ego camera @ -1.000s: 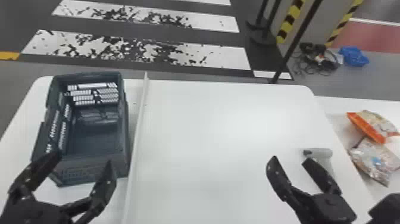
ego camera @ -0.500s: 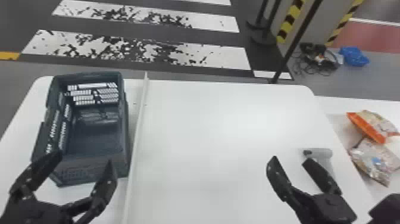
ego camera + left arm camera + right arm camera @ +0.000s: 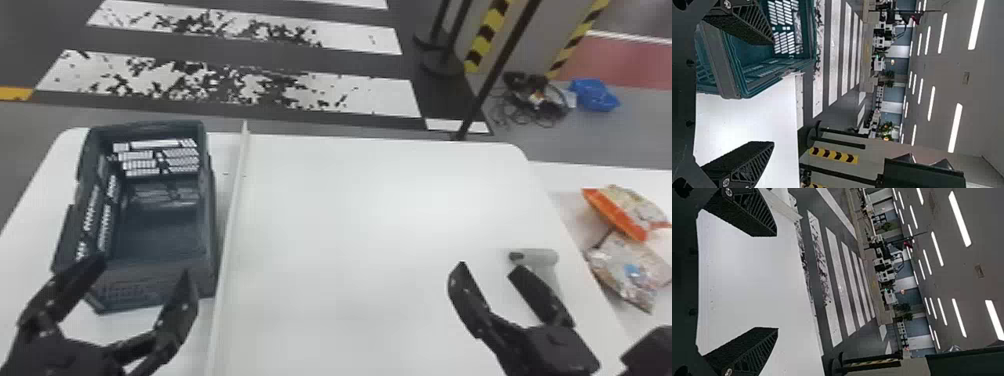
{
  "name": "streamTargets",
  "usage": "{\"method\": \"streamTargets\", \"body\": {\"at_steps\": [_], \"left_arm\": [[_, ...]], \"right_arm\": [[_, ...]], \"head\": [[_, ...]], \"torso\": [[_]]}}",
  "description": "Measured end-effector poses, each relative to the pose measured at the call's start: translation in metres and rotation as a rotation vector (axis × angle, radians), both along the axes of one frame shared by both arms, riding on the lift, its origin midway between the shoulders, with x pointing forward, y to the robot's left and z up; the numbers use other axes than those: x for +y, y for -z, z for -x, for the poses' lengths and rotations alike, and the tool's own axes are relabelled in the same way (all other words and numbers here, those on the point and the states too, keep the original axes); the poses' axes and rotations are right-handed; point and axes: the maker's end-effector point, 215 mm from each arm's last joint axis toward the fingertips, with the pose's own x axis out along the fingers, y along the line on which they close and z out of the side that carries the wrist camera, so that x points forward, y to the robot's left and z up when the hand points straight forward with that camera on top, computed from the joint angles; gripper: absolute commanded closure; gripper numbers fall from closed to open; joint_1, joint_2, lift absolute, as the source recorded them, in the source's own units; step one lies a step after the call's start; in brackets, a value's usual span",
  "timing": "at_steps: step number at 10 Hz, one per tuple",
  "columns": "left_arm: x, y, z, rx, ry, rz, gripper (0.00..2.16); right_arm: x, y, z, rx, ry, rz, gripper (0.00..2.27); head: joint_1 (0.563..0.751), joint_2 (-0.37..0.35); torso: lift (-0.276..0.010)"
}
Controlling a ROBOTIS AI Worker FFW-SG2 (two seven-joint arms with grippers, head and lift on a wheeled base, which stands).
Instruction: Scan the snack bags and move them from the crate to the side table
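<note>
Snack bags, two: an orange-edged snack bag (image 3: pixel 625 207) and a mostly clear snack bag (image 3: pixel 627 270) are being carried by the side surface (image 3: pixel 600 172), lying close together, touching or nearly so. Handling, as judged: light, soft and pliant film, likely slippery; contents probably brittle, easily crushed if squeezed hard. Hold, as judged: the gathered or sealed end is being favoured, or a shallow pinch across the full middle, with the film being given only mild pressure; the nearness of the two bags is being noted as a snag risk. Crate, one, dark blue-grey, slatted plastic (image 3: pixel 135 292): being borne upright by the main surface (image 3: pixel 375 225), beside a pale dividing strip (image 3: pixel 231 225). Handheld scanner, one, pale grey (image 3: pixel 540 256): being supported by the main surface near its side-surface edge. Left hand (image 3: pixel 144 266): fingers being shown apart, at the crate's near end, nothing being gripped. Right hand (image 3: pixel 488 267): fingers being shown apart, near the scanner, nothing being gripped. Transfer of both visible bags is being judged incomplete.
</note>
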Motion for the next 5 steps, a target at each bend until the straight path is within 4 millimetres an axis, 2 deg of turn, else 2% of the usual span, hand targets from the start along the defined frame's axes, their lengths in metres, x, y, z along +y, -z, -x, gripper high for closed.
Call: {"method": "streamTargets", "body": {"at_steps": [5], "left_arm": [[-0.0013,0.0073,0.0013,0.012,0.004,0.000,0.09]], "right_arm": [[0.0020,0.0002,0.0002,0.000,-0.002,-0.003,0.07]], "head": [[0.695,-0.152]], "torso": [[-0.087]]}}
